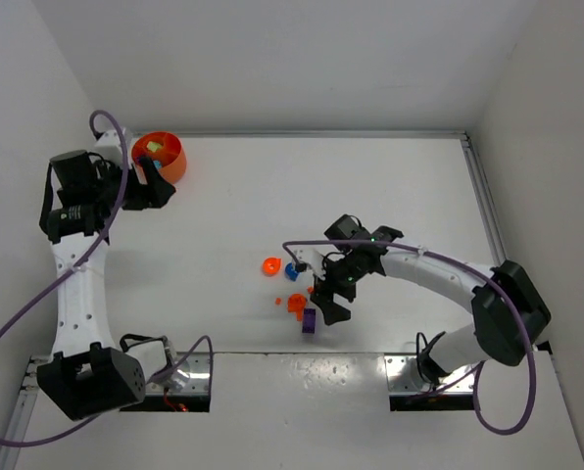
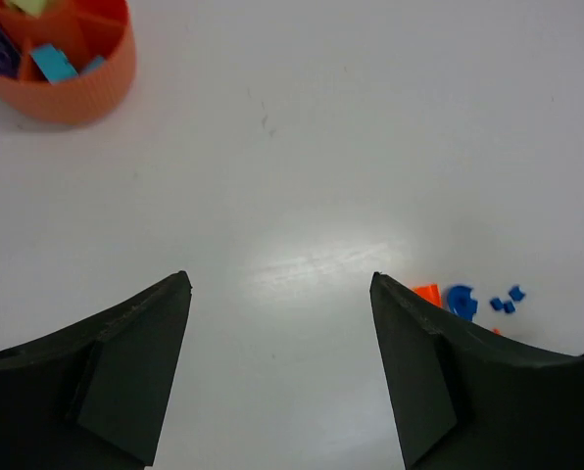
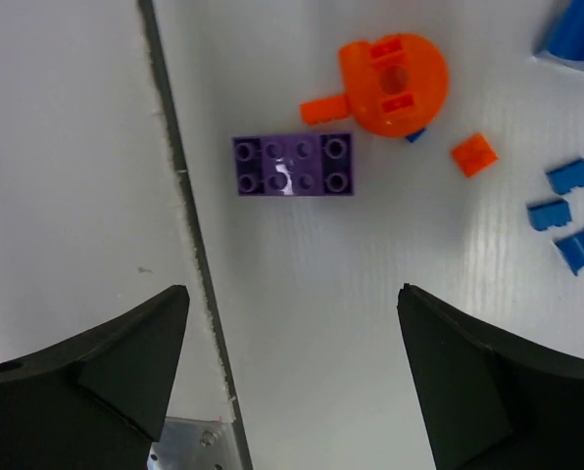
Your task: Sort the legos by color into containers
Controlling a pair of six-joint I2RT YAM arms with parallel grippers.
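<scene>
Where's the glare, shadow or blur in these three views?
Top external: even light, soft shadows, sheen on the near strip of the table. Left wrist: bright glare patch mid-table, orange bowl cropped at the corner. Right wrist: sharp, small highlight on the purple brick, and the right gripper reads nearly black.

We note bright, even overhead light; a soft glare patch on the table (image 2: 302,257); shadows faint, short; focus sharp.
</scene>
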